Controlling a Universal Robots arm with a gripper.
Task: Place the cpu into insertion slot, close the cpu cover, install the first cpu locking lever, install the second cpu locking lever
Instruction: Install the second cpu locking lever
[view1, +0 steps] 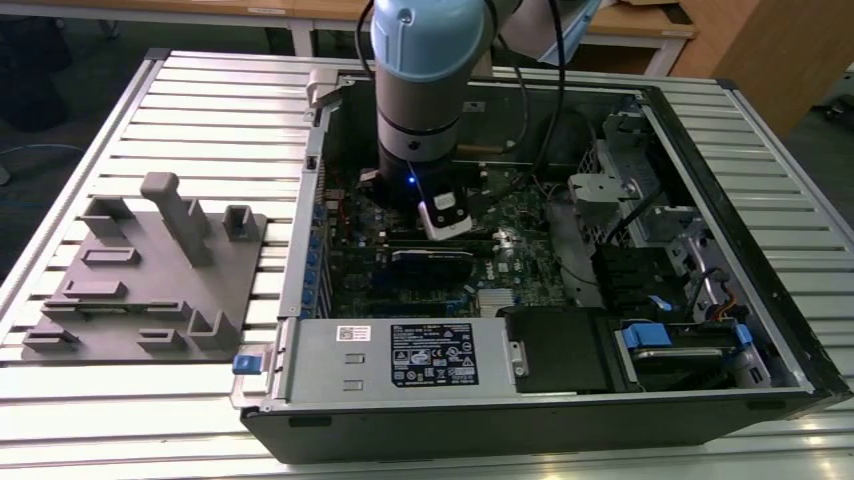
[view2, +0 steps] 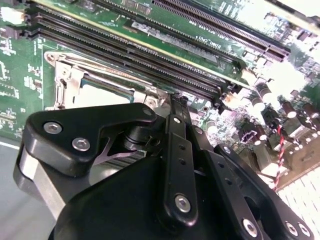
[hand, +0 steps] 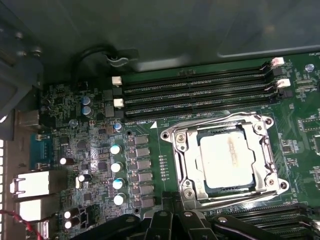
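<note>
Exterior view, left to right: grey fixture block (view1: 147, 280) sits on the slatted table (view1: 80, 420) at frame left, well apart from the open PC case (view1: 534, 400) filling centre and right. Arm (view1: 424, 90) drops from the upper centre into the case, over the green circuit board (view1: 354, 280). First wrist view: capacitors and ports at frame left, 4 long black memory slots (hand: 195, 92) across the upper middle, insertion slot (hand: 225, 157) at centre right. The cpu (hand: 227, 160) lies seated in the slot, silver top showing. The cpu cover (hand: 182, 162) is down around it as a silvery frame. Pincer (hand: 170, 220) linkage shows along the bottom edge, just beside the slot's near rim. Second wrist view: pincer body fills lower frame, slot at left centre behind it. The pincer is together, with nothing in it.
</note>
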